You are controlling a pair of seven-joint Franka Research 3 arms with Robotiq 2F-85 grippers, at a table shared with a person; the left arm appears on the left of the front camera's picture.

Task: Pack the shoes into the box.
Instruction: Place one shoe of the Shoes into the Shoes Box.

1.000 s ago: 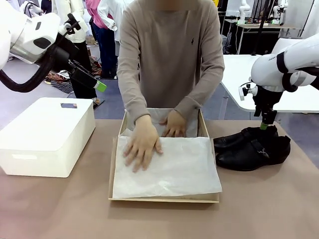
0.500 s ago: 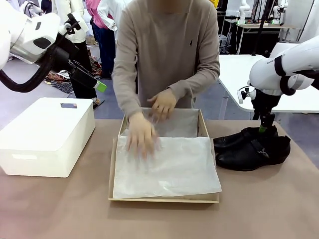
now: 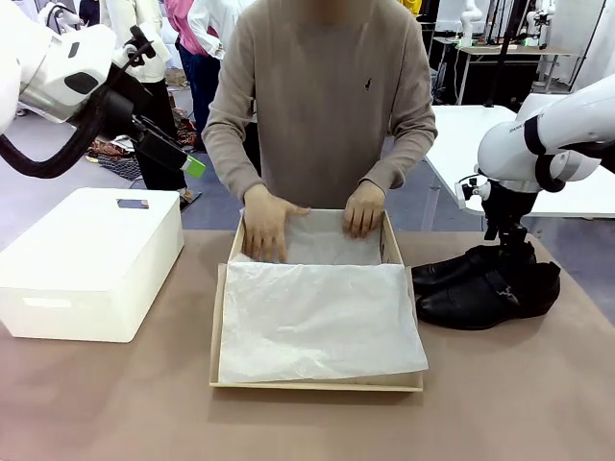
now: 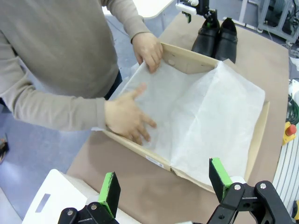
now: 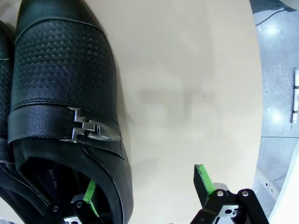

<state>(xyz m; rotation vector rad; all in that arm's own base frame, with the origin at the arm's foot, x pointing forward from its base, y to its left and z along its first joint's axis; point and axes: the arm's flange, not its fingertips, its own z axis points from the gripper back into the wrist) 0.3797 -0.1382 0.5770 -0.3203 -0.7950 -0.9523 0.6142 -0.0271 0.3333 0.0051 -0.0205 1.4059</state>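
Observation:
The tan box (image 3: 218,327) lies open mid-table, lined with white tissue paper (image 3: 317,317); the left wrist view has it as box (image 4: 259,140). A person's hands (image 3: 265,223) rest on the paper at its far edge. The black shoes (image 3: 485,286) sit side by side just right of the box, and they are the shoes (image 4: 216,36) far off in the left wrist view. My right gripper (image 3: 515,246) is down at their heel end. It is open (image 5: 147,186), with one fingertip (image 5: 90,191) inside the buckled shoe (image 5: 65,79) and the other outside its wall. My left gripper (image 3: 184,160) hangs high at the left, open (image 4: 166,184).
A white rounded plastic box (image 3: 86,259) stands at the table's left, below my left arm. The person stands at the far edge, behind the box. Bare brown tabletop (image 3: 307,423) runs along the near edge. A white table (image 3: 461,144) stands behind at the right.
The person's hands have left the middle of the tissue paper and moved back to the box's far edge. My right gripper has sunk a little lower at the shoes. My left arm is still.

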